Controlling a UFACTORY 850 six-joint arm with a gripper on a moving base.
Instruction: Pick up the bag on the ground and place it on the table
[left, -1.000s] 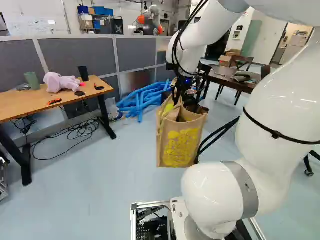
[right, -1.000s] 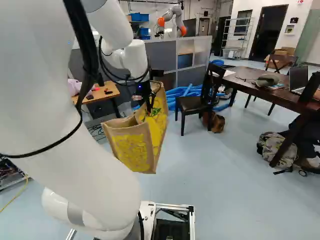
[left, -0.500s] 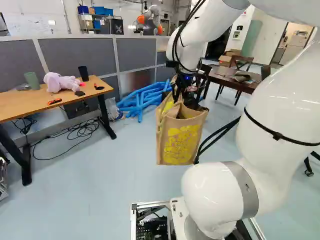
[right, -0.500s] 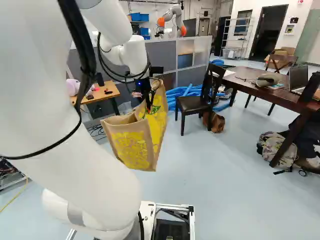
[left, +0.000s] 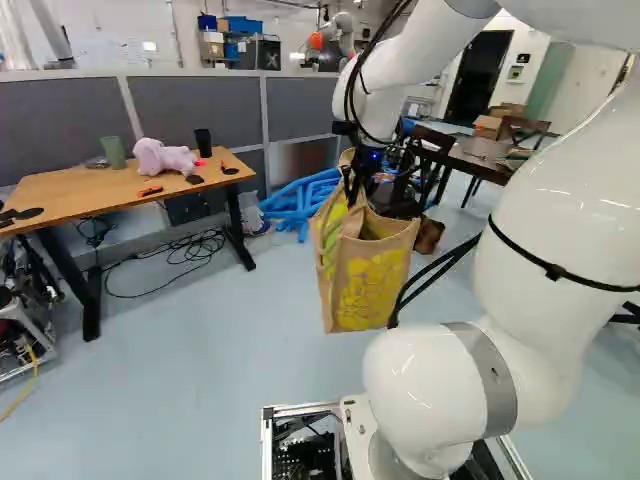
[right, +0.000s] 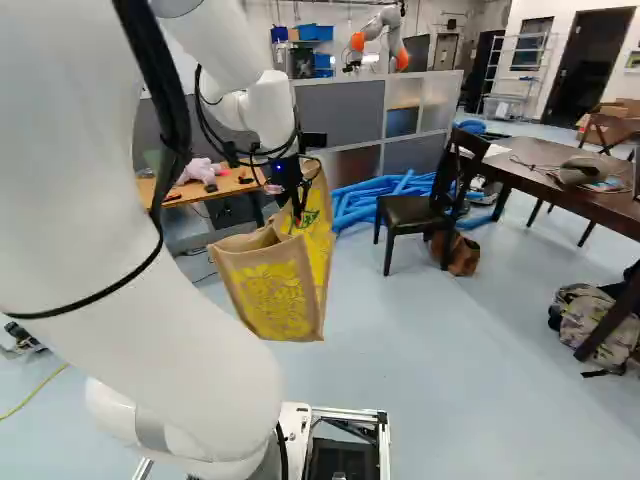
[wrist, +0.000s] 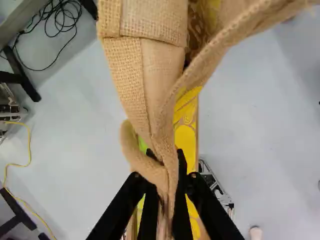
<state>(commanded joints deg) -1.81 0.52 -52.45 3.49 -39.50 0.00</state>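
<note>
In the right base view my gripper (right: 297, 198) points down at the top of the tan burlap bag (right: 262, 283) with yellow print. The bag (left: 372, 285) hangs upright beneath it, off the floor, its mouth partly open. From the wrist view, the gripper (wrist: 166, 162) is shut on the bag's strap (wrist: 162, 120), with a finger on either side of the cloth. A light wooden table (left: 90, 188) stands at the left of the left base view, apart from the bag.
On the wooden table lie a pink plush toy (left: 162, 158), cups and small tools. Cables (left: 175, 255) trail beneath it. Blue tubes (right: 385, 195), a dark chair (right: 415, 212) and a dark table (right: 540, 165) are further right. Another robot (right: 382, 40) stands behind the partitions.
The base has turned left, so the room has shifted rightward in both base views. The arm has hardly moved against its lowest joint, and the bag still hangs from the gripper, swaying slightly.
</note>
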